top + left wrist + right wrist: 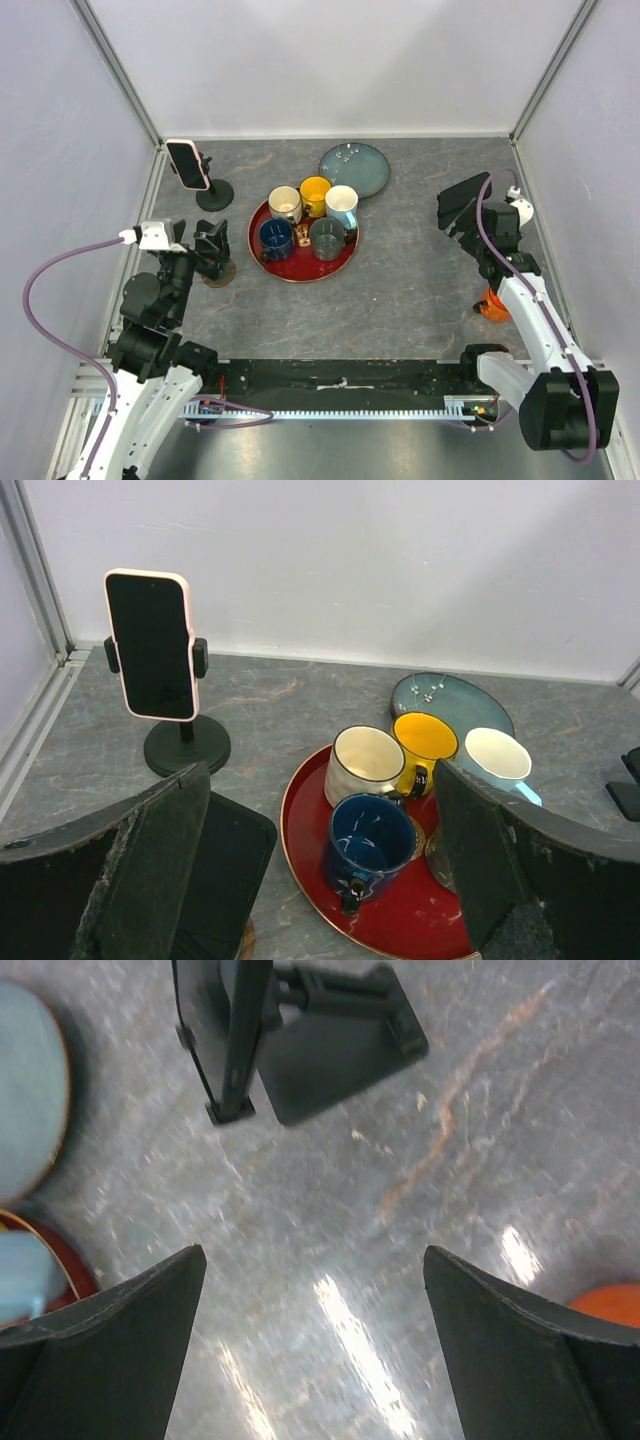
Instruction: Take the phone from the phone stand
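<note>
Nearest us, the left gripper hangs with its jaws spread wide and nothing between them. Its wrist view shows the dark flat slab beneath it; overhead we see it on a brown disc there. The right gripper is equally wide and empty, with an orange object beside its arm. Its wrist view shows a black folded piece on the table, which the overhead view shows too. Mid-table, a red tray carries a dark blue mug, a grey mug, a cream mug, a yellow mug and a pale blue mug. Just beyond lies a teal plate, its pale marks too small to read. Farthest, in the left corner, the phone, pink-cased and dark-screened, sits clamped upright in the phone stand, well apart from both grippers.
</note>
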